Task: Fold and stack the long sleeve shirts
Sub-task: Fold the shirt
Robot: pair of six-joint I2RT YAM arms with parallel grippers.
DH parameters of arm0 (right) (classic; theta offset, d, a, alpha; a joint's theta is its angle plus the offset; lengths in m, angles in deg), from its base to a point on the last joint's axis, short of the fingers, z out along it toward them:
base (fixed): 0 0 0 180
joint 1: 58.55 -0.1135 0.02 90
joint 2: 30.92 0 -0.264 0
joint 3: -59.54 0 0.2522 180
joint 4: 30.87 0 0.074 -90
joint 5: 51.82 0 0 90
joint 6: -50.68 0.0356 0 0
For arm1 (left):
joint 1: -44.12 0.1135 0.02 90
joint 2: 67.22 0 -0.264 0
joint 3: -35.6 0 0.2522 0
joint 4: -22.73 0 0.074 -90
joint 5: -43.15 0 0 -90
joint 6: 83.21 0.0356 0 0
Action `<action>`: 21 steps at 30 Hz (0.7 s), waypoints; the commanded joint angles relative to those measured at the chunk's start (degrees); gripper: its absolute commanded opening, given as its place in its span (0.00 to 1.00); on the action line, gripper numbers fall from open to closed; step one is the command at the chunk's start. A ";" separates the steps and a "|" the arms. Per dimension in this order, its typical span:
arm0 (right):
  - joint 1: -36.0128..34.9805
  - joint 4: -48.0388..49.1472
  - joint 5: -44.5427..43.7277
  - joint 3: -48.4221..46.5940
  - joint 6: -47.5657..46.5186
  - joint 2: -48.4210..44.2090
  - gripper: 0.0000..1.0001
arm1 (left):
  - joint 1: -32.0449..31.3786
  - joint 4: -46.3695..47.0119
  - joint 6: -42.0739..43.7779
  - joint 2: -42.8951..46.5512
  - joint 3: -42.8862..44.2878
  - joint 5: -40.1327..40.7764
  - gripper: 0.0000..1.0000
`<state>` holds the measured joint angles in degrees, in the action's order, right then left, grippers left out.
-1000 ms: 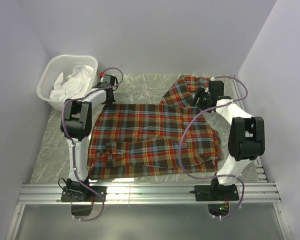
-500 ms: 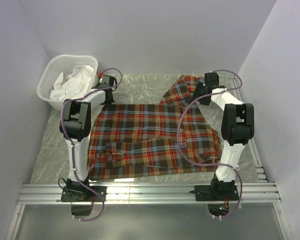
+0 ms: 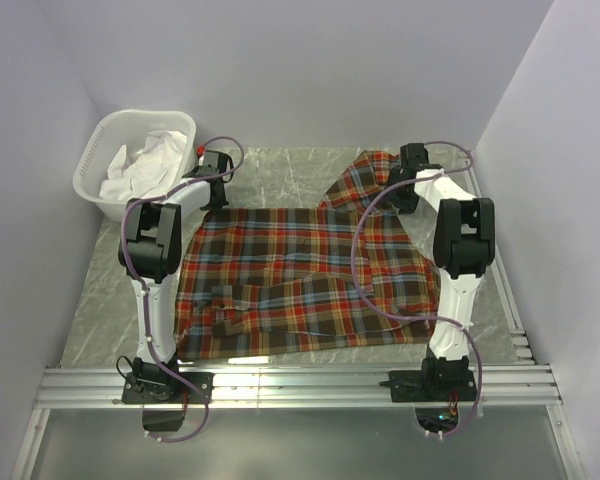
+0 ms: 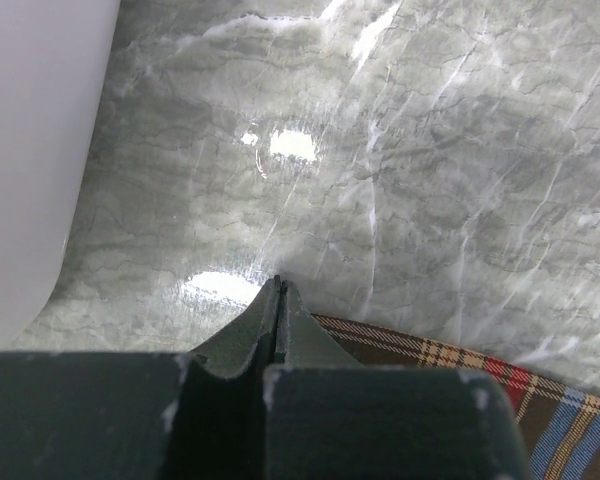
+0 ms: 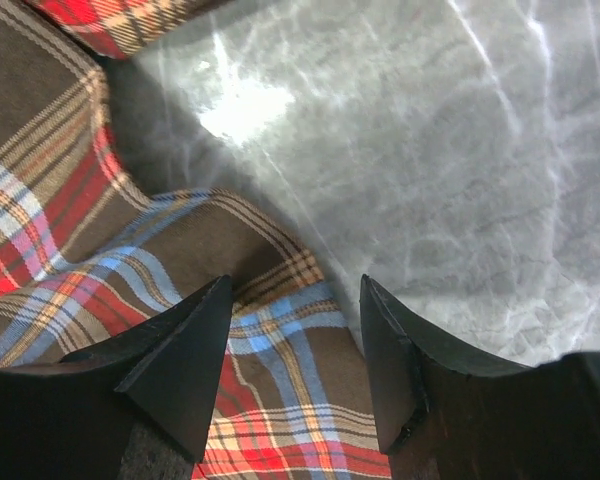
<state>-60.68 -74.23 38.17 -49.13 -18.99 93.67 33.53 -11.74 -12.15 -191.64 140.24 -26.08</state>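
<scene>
One long sleeve shirt (image 3: 300, 275), plaid in red, orange, blue and brown, lies spread flat across the marble table, one sleeve bunched at the back right (image 3: 365, 180). My left gripper (image 3: 216, 197) sits at the shirt's back left corner. Its jaws are shut, the tips (image 4: 278, 286) rest on bare marble just past the plaid edge (image 4: 460, 362), and no cloth shows between them. My right gripper (image 3: 400, 192) hangs over the bunched sleeve, open (image 5: 295, 282), with the plaid cloth's edge (image 5: 280, 345) lying beneath the gap and neither finger touching it.
A white laundry basket (image 3: 88, 182) holding white cloth (image 3: 145, 165) stands at the back left corner. Purple walls close in the table on three sides. Bare marble (image 3: 280, 175) shows behind the shirt and along its right side (image 3: 480, 300).
The right arm has reached farther back, carrying its gripper over the bunched sleeve, and its jaws have narrowed a little. The left arm and the shirt have stayed still.
</scene>
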 commanded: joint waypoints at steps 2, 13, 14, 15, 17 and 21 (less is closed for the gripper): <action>-1.65 -3.00 -1.48 -4.92 -1.09 2.23 0.61 | 0.66 -3.81 0.13 0.93 -1.66 -0.47 0.01; -3.67 -6.87 -4.65 -8.97 -3.90 4.52 0.39 | 1.10 -4.25 -0.13 1.11 -1.57 -0.21 0.01; -3.67 -6.87 -4.56 -8.97 -3.82 4.52 0.33 | 1.10 -4.34 -0.13 1.28 -1.57 -0.12 0.00; -3.58 -6.87 -4.47 -9.32 -4.08 4.60 0.28 | 1.27 -4.43 -0.05 1.46 -1.49 -0.03 0.00; -3.67 -6.52 -4.91 -9.24 -4.08 4.43 0.22 | 1.36 -4.95 -0.22 1.98 -1.31 0.14 0.01; -3.67 -4.67 -5.79 -8.36 -5.04 1.89 0.06 | 2.15 -5.22 -1.10 3.83 -0.52 0.49 0.00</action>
<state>-64.20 -80.22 34.61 -55.58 -22.88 97.19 34.39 -13.29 -12.41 -191.07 140.08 -26.03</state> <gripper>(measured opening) 0.090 0.013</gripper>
